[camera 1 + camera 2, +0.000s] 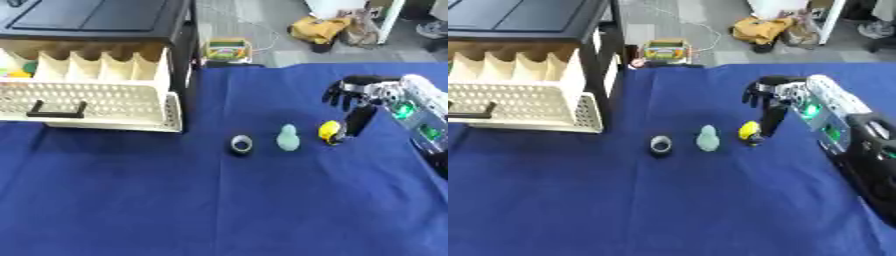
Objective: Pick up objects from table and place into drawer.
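Observation:
On the blue cloth lie three small things in a row: a dark ring-shaped roll (241,144), a pale green bottle-shaped thing (288,138) standing upright, and a small yellow object (330,132). My right hand (352,99) reaches in from the right, fingers hanging down and spread, its thumb just to the right of the yellow object and touching or nearly touching it. The cream drawer (87,104) stands pulled out of the black cabinet (96,20) at the upper left, with dividers inside and a black handle (57,109). No left hand shows.
The table's far edge runs behind my right hand. Beyond it on the floor are a crayon box (228,50) and a yellow bundle (319,29). Something green and yellow sits in the drawer's left compartment (21,68).

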`<state>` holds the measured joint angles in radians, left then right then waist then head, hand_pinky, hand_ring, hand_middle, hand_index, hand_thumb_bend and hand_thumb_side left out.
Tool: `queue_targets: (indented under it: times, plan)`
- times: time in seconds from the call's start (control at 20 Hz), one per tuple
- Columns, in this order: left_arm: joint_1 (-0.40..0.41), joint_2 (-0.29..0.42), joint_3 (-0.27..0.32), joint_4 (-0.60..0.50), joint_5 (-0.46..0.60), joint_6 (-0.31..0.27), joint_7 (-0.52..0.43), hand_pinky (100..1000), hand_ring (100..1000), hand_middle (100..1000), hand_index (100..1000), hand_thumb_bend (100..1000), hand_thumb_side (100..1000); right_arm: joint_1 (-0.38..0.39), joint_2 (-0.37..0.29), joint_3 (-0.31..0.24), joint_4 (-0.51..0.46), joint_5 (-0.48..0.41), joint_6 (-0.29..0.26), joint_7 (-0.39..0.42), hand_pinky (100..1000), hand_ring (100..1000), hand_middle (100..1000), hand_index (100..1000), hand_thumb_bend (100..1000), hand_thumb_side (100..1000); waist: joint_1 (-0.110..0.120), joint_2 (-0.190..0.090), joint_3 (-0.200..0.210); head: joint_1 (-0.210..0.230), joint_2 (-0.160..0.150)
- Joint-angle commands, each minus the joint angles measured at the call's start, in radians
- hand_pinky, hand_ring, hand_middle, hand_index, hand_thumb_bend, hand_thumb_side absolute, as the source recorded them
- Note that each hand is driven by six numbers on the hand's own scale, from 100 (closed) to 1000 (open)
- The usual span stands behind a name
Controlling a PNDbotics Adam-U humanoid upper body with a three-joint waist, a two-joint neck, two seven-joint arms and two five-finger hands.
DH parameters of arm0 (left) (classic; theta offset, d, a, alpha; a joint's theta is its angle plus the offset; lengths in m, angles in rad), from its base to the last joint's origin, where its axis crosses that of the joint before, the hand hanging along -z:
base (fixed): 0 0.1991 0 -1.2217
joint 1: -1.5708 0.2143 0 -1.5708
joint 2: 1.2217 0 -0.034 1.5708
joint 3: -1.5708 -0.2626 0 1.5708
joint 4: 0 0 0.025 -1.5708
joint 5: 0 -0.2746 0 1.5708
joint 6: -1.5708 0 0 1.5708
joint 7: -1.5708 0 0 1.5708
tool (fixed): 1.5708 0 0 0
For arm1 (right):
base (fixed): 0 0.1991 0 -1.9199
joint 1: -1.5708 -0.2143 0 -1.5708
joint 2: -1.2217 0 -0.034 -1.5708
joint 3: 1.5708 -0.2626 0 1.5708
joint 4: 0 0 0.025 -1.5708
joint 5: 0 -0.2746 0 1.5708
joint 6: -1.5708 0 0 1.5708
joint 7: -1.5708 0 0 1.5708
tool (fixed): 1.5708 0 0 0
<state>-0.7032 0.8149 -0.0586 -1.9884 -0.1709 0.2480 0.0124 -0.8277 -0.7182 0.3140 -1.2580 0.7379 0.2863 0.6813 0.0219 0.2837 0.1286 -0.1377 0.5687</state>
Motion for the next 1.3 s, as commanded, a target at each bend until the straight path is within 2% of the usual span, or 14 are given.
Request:
queue_targets:
  times: [0.05,0.85,1.3]
  plan:
    - [-0.006,0.012,0.019,-0.012,0.005,0.0,0.002,100,100,100,748,100,790,-0.013,-0.016,-0.015,0.003,0.011,0.012,-0.012,488,695,702,828,563,115,0.001,-0.017,0.001,-0.003,-0.014]
    - [0.026,-0.007,0.033,-0.012,0.01,0.0,0.03,100,100,100,728,100,797,-0.003,0.013,-0.029,0.085,0.024,0.055,-0.059,450,673,662,778,534,101,0.007,-0.007,0.008,-0.011,-0.026]
    - [0.037,-0.012,0.037,-0.012,0.006,0.003,0.035,100,100,100,720,100,798,-0.012,0.021,-0.038,0.11,0.023,0.061,-0.1,403,637,594,714,491,106,0.008,-0.004,0.009,-0.011,-0.028]
